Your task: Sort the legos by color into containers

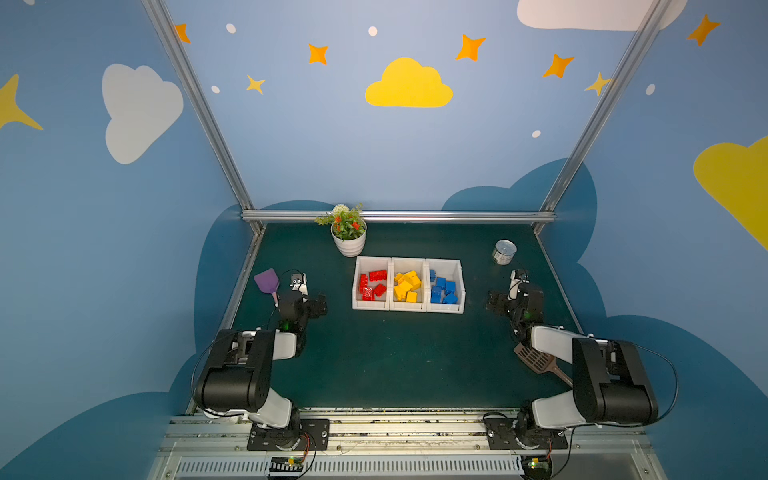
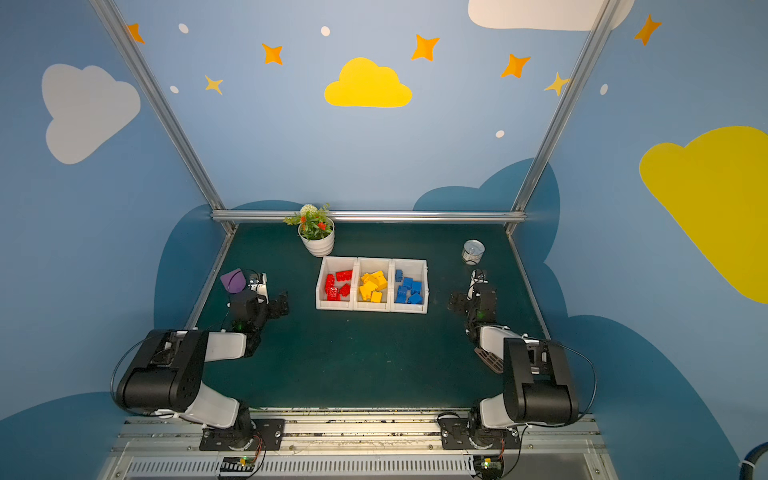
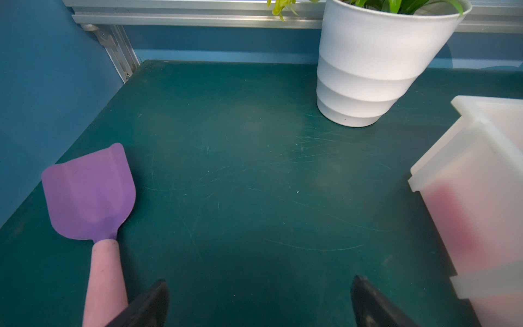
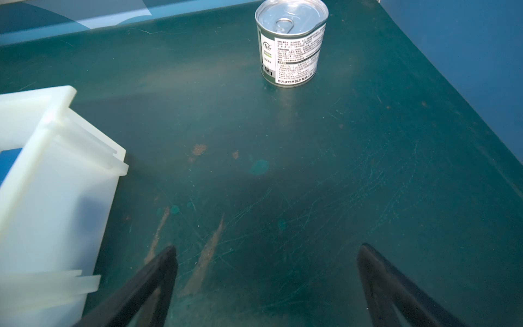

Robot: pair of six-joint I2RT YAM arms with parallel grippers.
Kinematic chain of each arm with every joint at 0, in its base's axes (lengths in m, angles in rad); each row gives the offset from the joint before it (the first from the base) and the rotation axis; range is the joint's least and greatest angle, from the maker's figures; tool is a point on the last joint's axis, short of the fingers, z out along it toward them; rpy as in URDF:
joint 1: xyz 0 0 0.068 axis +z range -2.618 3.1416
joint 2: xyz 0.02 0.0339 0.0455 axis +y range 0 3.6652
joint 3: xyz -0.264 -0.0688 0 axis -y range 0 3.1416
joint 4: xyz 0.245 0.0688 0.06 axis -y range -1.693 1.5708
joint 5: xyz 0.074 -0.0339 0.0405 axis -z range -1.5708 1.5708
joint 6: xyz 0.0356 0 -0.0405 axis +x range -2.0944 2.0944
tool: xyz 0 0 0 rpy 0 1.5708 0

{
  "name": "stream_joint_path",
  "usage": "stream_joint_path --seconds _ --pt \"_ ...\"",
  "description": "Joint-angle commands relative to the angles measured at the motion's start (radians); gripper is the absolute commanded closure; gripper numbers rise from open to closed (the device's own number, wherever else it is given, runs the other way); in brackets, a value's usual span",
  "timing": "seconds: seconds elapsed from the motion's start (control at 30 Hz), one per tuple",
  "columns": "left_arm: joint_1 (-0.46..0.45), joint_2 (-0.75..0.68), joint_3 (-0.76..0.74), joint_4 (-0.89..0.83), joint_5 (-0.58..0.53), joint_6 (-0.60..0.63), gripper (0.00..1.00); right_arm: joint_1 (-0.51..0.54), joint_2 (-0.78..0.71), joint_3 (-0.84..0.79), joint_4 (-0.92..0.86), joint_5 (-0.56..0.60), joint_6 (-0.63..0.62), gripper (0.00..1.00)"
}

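Observation:
Three white containers point(image 1: 409, 306) point(image 2: 372, 306) stand joined in a row at mid-table in both top views. The left bin holds red legos point(image 1: 372, 284) point(image 2: 338, 286), the middle one yellow legos point(image 1: 407, 286) point(image 2: 372, 286), the right one blue legos point(image 1: 444, 290) point(image 2: 408, 290). My left gripper point(image 1: 318, 305) point(image 2: 280, 305) point(image 3: 260, 279) hovers left of the bins, open and empty over bare mat. To the right of the bins my right gripper point(image 1: 496, 303) point(image 2: 457, 302) point(image 4: 268, 246) is open and empty too. Red shows through a bin wall point(image 3: 481, 184); a blue lego point(image 4: 10, 161) peeks over a bin wall point(image 4: 56, 184).
A white flower pot point(image 1: 349, 241) point(image 3: 368, 70) stands behind the bins at the back. A silver can point(image 1: 504, 252) point(image 4: 291, 42) sits back right. A purple spatula point(image 1: 267, 281) point(image 3: 90, 192) lies by the left arm, and a brown slotted spatula point(image 1: 536, 359) lies under the right arm.

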Motion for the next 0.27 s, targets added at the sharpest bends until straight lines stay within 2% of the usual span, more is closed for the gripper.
stream_joint_path --seconds 0.0,0.23 --pt "0.001 -0.017 0.011 0.014 0.008 0.012 0.01 0.007 -0.004 0.023 -0.009 0.012 0.003 0.01" --pt "0.001 -0.018 0.011 0.014 0.008 0.011 0.01 0.006 -0.011 0.019 -0.006 0.004 0.000 0.01"
